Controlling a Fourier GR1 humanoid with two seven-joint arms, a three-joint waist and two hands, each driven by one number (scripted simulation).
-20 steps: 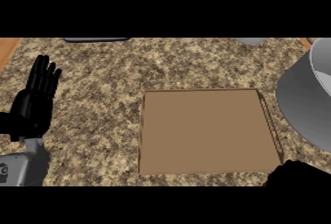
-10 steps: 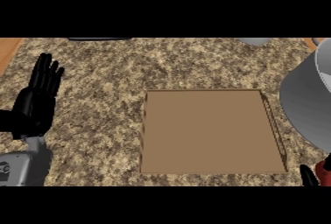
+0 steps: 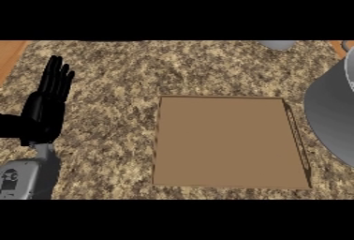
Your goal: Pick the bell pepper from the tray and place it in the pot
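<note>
The left hand [image 3: 43,112] is seen resting at the view's left edge, fingers straight and upward, nothing grasped. The right hand is not shown. A brown tray [image 3: 228,140] lies flat on the speckled bench [image 3: 110,70], its surface bare. The grey pot [image 3: 332,112] is cut off at the right edge, just beside the tray. The bell pepper cannot be seen.

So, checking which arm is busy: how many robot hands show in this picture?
1. The left hand rests open, fingers up, at the left edge over the counter, beside the brown tray. The right hand is out of view, possibly beyond the frame near the grey pot.
</note>
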